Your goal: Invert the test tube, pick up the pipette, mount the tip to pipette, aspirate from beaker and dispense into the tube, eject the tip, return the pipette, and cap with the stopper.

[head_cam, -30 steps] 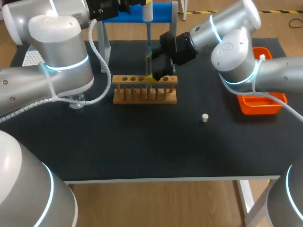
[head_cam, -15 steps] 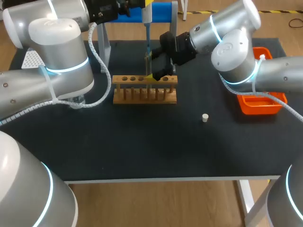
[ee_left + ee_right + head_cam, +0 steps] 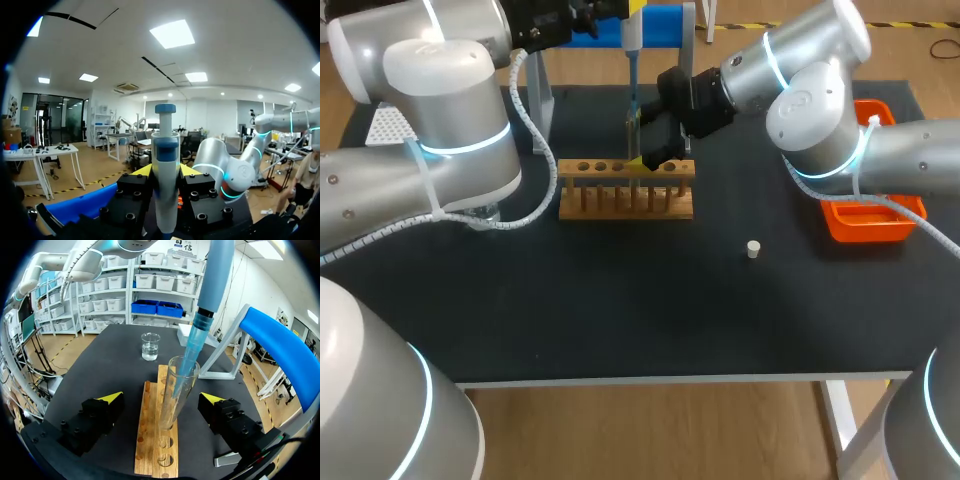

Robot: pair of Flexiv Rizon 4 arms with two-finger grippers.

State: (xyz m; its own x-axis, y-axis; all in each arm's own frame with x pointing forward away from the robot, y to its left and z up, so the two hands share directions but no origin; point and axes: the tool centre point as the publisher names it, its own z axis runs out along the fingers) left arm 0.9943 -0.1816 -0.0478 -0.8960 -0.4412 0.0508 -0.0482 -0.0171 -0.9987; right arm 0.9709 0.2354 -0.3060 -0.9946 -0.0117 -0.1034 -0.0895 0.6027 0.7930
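In the head view my left gripper (image 3: 628,10) sits at the top centre of the frame, clamped on the pipette (image 3: 632,35), which hangs straight down. Its blue pipette tip (image 3: 633,92) reaches into the test tube (image 3: 631,135), which stands upright in the wooden rack (image 3: 626,190) in the upper middle. My right gripper (image 3: 648,142) comes in from the upper right and sits at the tube, one yellow fingertip down by the rack's top rail. The white stopper (image 3: 753,249) lies alone on the black table (image 3: 650,310), right of centre. An orange tray (image 3: 868,222) is at the right edge. A blue stand (image 3: 662,22) is behind the rack. The beaker (image 3: 480,213) is at the left, mostly hidden by my left arm.

In the left wrist view, the left gripper (image 3: 165,172) grips the pipette (image 3: 164,150) from both sides, plunger end pointing up.

In the right wrist view, the right gripper (image 3: 162,399) is spread wide, both fingers well clear of the glass. The test tube (image 3: 177,395) stands between them in the wooden rack (image 3: 152,450). The blue pipette tip (image 3: 189,357) is inside the tube's mouth. The beaker (image 3: 150,346), holding clear liquid, stands ahead of the gripper, past the far end of the rack.
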